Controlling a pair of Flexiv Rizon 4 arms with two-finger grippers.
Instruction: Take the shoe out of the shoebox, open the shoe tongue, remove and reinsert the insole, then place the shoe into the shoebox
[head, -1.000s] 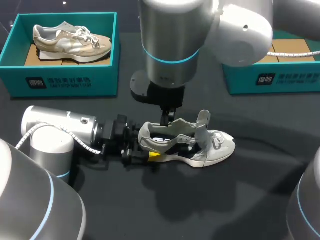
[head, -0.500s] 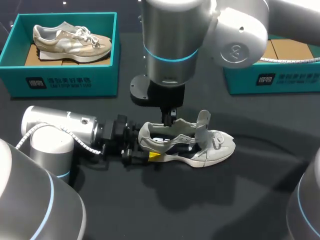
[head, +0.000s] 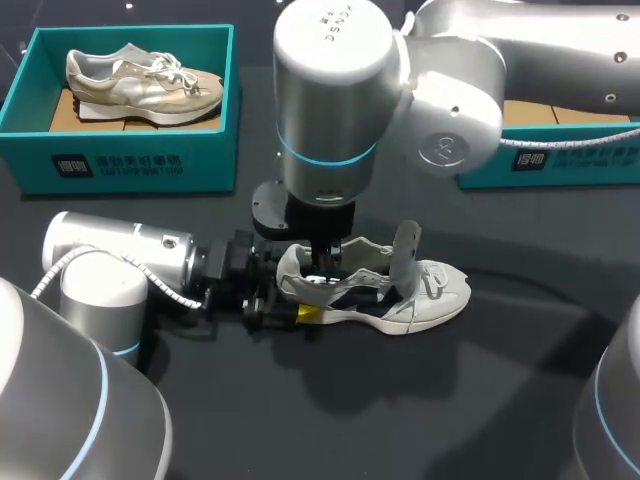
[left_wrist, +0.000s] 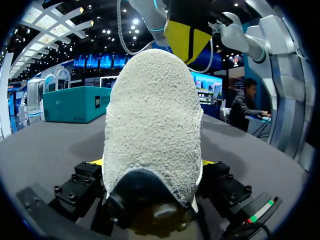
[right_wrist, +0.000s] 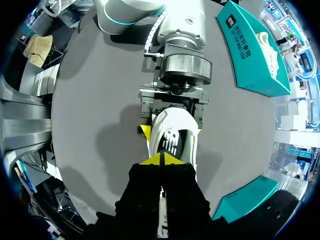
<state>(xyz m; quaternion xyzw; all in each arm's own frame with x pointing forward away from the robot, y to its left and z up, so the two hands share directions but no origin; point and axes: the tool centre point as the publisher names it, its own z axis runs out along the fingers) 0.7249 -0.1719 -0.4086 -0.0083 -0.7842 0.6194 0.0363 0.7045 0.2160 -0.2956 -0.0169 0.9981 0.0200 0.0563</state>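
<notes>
Now, the left claw (head: 288, 292) lies low on the table (head: 420, 400), clamped on the heel of the grey shoe (head: 425, 290). In the left wrist view the heel fills the space between its fingers, and a sliver of yellow shows pressed against it on either side. The right wrist view shows the same grip from above, with one yellow tip on each side of the heel. The shoe points straight away from the left claw and stands upright on its sole.

The right claw (right_wrist: 161, 160) hangs above the shoe's opening, just ahead of the left claw's tips. Its two yellow tips meet with no gap between them, and I see nothing pinched in them. Just ahead of those tips lies the dark insole (right_wrist: 171, 142), flat inside the shoe. In the head view the right claw's fingers come down at the collar of the shoe. I cannot tell whether they touch the insole.

The tongue (head: 405, 240) stands upright beyond the right claw, toward the toe.

The left teal shoebox (head: 130, 165) is well apart from both claws, past the left arm, and holds a beige shoe (head: 140, 80). The right teal shoebox (head: 560, 165) sits beyond the right arm, also well apart from the claws.
</notes>
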